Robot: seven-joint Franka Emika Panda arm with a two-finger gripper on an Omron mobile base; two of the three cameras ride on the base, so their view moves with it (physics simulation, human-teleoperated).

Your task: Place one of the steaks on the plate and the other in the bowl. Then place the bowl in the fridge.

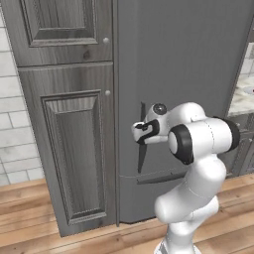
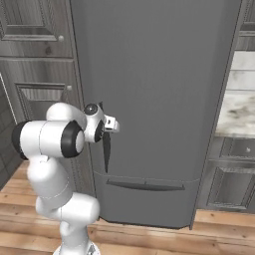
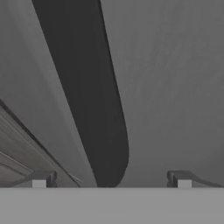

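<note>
While your arm reaches toward the closed fridge (image 1: 183,59), your gripper (image 3: 111,179) sits released, fingers spread wide to either side of the dark vertical handle (image 3: 94,109), close to it, gripping nothing; wood-grain cabinets (image 1: 69,124) stand beside the fridge.

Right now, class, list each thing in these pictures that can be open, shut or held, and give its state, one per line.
Fridge: door shut.
Fridge handle: not gripped, lying between the open fingers.
Tool: open, holding nothing, at the handle.
Cabinet: doors shut.
</note>
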